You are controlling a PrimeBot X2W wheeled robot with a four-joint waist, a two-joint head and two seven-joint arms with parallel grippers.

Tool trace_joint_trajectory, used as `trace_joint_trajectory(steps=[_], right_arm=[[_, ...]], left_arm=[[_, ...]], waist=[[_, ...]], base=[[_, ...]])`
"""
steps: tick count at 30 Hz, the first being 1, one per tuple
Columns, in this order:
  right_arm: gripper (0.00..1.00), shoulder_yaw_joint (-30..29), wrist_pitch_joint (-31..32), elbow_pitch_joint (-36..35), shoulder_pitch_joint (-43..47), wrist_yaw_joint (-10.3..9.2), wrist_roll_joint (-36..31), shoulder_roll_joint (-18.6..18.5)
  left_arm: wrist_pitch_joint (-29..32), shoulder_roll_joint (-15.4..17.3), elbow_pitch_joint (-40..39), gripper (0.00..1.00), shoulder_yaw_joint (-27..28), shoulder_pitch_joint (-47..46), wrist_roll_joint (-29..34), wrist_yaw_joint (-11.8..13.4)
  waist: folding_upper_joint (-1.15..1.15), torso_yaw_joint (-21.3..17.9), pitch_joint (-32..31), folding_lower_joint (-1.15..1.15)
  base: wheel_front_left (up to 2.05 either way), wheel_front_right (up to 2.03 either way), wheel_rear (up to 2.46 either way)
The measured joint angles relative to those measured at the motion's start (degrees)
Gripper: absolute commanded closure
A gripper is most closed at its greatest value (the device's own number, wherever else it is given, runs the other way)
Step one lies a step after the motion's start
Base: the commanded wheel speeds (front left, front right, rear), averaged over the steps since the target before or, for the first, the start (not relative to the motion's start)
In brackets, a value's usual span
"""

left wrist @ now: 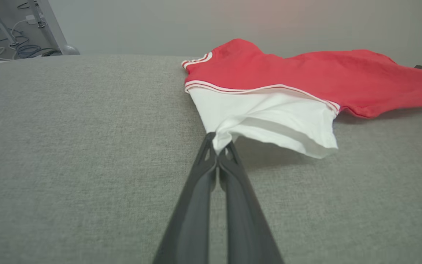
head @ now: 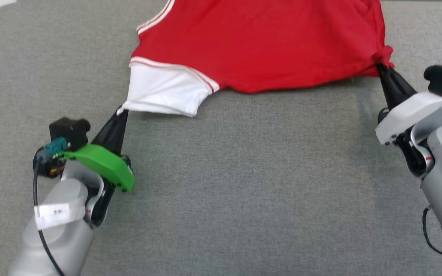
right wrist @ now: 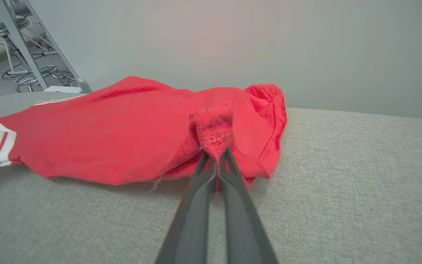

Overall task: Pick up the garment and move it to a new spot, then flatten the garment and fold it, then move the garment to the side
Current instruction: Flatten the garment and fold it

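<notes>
The garment (head: 267, 42) is a red T-shirt with a white short sleeve and red-white stripe trim, spread across the far part of the grey table with its plain red face up. My left gripper (head: 123, 112) is shut on the tip of the white sleeve (left wrist: 269, 117); in the left wrist view its tips (left wrist: 219, 146) pinch the cloth. At the shirt's right end my right gripper (head: 380, 65) is shut on a bunched red hem corner (right wrist: 214, 128), seen between its tips (right wrist: 215, 154). Both held edges are lifted slightly off the cloth surface.
The grey fabric tabletop (head: 244, 184) stretches wide between and in front of both arms. A pale wall stands behind the table. Metal chair legs and cables (right wrist: 31, 69) lie on the floor beyond the table's far left edge.
</notes>
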Motion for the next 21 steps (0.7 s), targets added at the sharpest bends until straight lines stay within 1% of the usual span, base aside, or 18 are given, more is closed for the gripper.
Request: trace_joint_trajectory(steps=[2,3,5,13,15,21], right_arm=[[1.0,0.71,0.0,-0.27,1.36,-0.33,1.56,-0.15],[1.0,2.31,0.0,-0.64,3.49,-0.34,3.52,-0.29],[1.0,3.25,0.0,-1.05,4.99,-0.34,5.14,-0.59],[1.0,5.04,0.0,-2.2,11.89,-0.34,11.46,-3.47],[1.0,5.6,0.01,-2.69,14.27,-0.34,12.85,-4.17],[1.0,7.38,0.54,-6.17,22.05,-0.34,17.59,-7.32]], left_arm=[[0.49,0.69,-1.08,1.0,-0.05,2.36,-0.26,0.33],[1.04,1.46,-2.79,1.0,-0.38,5.39,-0.43,0.85],[1.89,2.04,-3.98,1.0,-0.52,7.28,-0.91,1.32],[6.2,4.52,-10.25,1.0,-3.39,15.55,-1.74,1.32],[7.76,5.0,-12.13,1.0,-3.96,17.53,-2.58,1.32],[14.63,8.12,-19.4,1.0,-6.41,24.2,-5.71,1.09]], waist=[[0.0,0.39,-1.21,0.0],[0.0,0.87,-2.81,0.0],[0.0,1.13,-3.83,0.0],[0.0,1.68,-8.25,0.0],[0.0,1.72,-9.44,0.0],[0.0,1.81,-13.36,0.0]], base=[[0.0,0.0,0.0],[0.0,0.0,0.0],[0.0,0.0,0.0],[0.0,0.0,0.0],[0.0,0.0,0.0],[0.0,0.0,0.0]])
